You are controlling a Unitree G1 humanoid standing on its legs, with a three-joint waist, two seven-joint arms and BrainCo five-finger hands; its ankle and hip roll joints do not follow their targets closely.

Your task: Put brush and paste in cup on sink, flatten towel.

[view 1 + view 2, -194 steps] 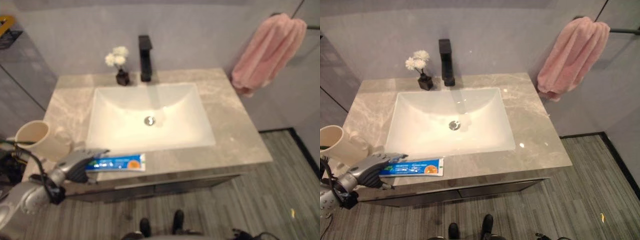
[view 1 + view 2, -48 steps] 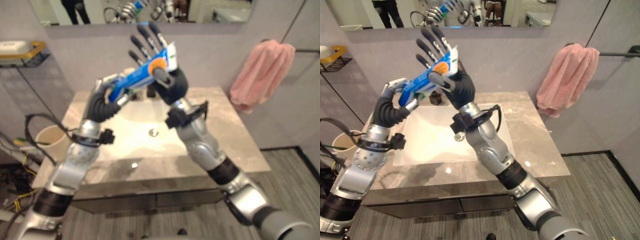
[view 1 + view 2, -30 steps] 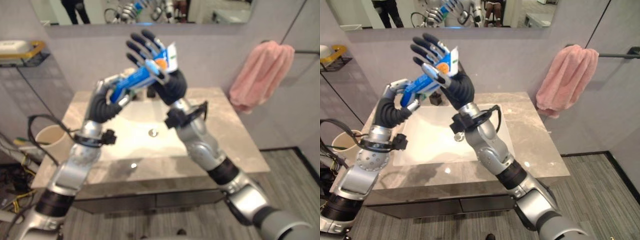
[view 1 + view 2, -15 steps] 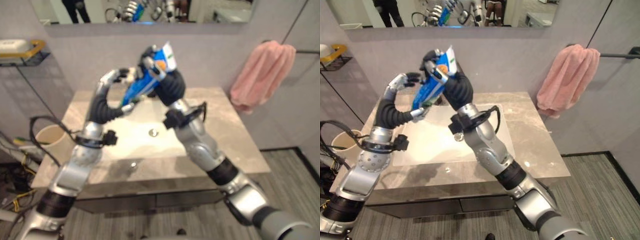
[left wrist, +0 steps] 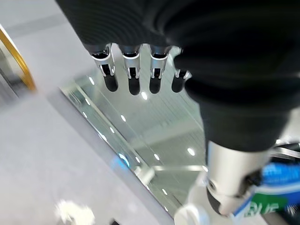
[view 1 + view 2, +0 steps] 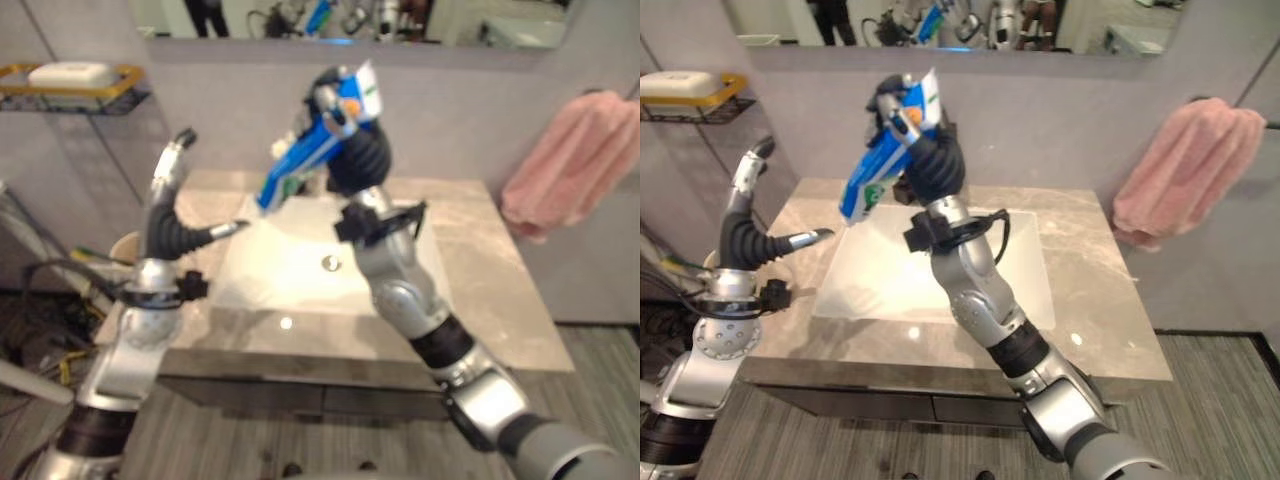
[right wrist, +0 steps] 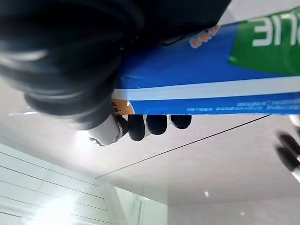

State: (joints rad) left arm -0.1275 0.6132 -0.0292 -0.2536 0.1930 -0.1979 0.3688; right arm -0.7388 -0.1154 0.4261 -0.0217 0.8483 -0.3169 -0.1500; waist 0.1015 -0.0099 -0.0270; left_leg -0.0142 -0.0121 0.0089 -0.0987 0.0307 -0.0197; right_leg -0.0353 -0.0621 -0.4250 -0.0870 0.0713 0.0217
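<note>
My right hand (image 6: 348, 145) is raised high over the white basin (image 6: 300, 275) and shut on the blue toothpaste tube (image 6: 300, 160), which slants down toward my left; its fingers (image 7: 157, 124) curl round the tube (image 7: 211, 70) in the right wrist view. My left hand (image 6: 168, 190) stands apart to the left of the tube, open, with its fingers (image 5: 133, 77) straight and pointing up. A beige cup (image 6: 122, 247) sits on the counter's left end, partly hidden behind my left arm. The pink towel (image 6: 580, 160) hangs bunched on a wall rail at the right.
The grey marble counter (image 6: 490, 300) surrounds the basin. A wire shelf with a soap bar (image 6: 75, 80) hangs on the left wall. A mirror (image 6: 1040, 20) runs along the back wall above the sink.
My left hand has let go of the toothpaste and swung out to the left with straight fingers. My right hand alone holds the tube. The camera has shifted.
</note>
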